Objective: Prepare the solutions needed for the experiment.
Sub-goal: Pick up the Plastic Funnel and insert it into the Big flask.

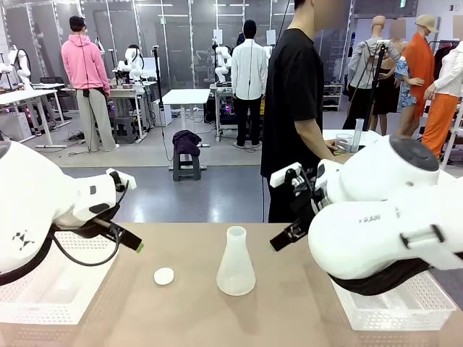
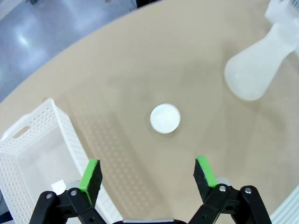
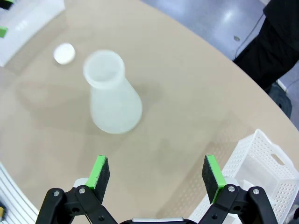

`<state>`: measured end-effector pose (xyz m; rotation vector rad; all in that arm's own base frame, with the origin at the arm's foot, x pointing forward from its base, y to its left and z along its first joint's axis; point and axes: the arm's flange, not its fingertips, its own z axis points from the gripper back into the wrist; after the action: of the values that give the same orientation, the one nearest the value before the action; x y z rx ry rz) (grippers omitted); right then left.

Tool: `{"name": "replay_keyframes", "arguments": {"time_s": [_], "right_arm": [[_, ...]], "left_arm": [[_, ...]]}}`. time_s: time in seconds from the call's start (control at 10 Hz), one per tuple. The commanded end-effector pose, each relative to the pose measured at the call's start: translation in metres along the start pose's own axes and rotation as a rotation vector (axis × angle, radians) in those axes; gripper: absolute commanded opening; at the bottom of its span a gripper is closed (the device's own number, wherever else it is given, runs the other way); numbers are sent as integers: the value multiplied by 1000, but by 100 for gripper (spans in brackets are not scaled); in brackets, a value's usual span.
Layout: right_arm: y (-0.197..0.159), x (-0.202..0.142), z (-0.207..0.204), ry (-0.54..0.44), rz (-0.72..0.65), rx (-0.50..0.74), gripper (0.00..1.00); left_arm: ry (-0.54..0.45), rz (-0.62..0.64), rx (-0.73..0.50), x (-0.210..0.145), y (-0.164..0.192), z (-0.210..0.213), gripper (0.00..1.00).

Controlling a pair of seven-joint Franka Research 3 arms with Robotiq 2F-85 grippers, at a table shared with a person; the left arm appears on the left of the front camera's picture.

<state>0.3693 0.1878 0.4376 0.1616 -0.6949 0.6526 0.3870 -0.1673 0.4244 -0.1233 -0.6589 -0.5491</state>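
Tan tabletop (image 1: 195, 242) lies mostly bare, its straight far edge giving onto grey floor where a person in black (image 1: 293, 94) stands. Near the middle a frosted conical flask (image 1: 236, 264) stands upright with its mouth open; whether any of the solutions lie inside cannot be told through its cloudy wall. A small white cap (image 1: 164, 275) lies flat left of it, apart. White perforated baskets sit at the near left (image 1: 43, 289) and near right (image 1: 394, 307) edges. The left gripper (image 2: 148, 173) hovers spread wide to the left of the cap, the right gripper (image 3: 159, 171) spread likewise short of the flask, both empty, with a basket close beside each.
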Motion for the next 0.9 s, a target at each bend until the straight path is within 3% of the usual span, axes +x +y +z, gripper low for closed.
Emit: {"name": "replay_keyframes", "arguments": {"time_s": [0.0, 0.1, 0.4, 0.8], "right_arm": [[-4, -3, 31, -77, -57, 91, 100], [-5, 6, 51, -158, -143, 172, 100], [-21, 15, 86, -317, -405, 371, 100], [-46, 2, 89, -463, -791, 723, 100]], "left_arm": [[-67, 89, -88, -18, -5, 29, 100], [-120, 205, -159, -10, -3, 46, 100], [-213, 280, -399, -5, 5, 77, 100], [-277, 520, -765, -8, 26, 92, 100]]}}
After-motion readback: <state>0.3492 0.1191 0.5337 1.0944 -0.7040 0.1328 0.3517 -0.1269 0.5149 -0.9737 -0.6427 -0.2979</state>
